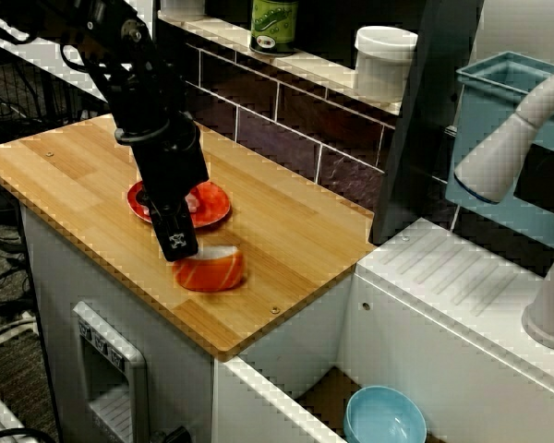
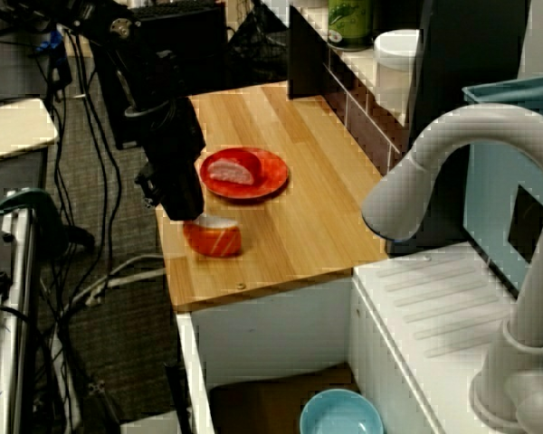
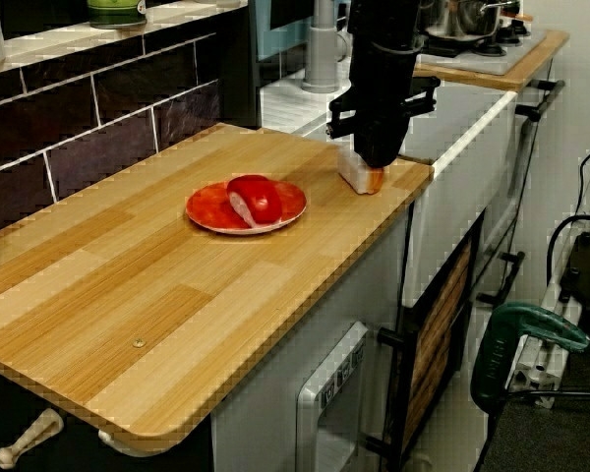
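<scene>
Cannot tell how the jaws of the gripper stand: masked by its own black body in all three views. Partly hidden behind it: salmon sushi piece [image 1: 212, 272], and part of red plate [image 1: 223, 209]. Cut off at picture edges: green can [image 1: 274, 23] at top, blue bowl [image 1: 385, 420] at bottom, arm [image 1: 129, 65] at far left.

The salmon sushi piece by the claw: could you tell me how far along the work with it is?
Done: a red sushi piece lies on the red plate. In hand: the claw is down at the salmon sushi piece; its grip cannot be told. Left: that piece lies on the wooden counter, off the plate.
</scene>
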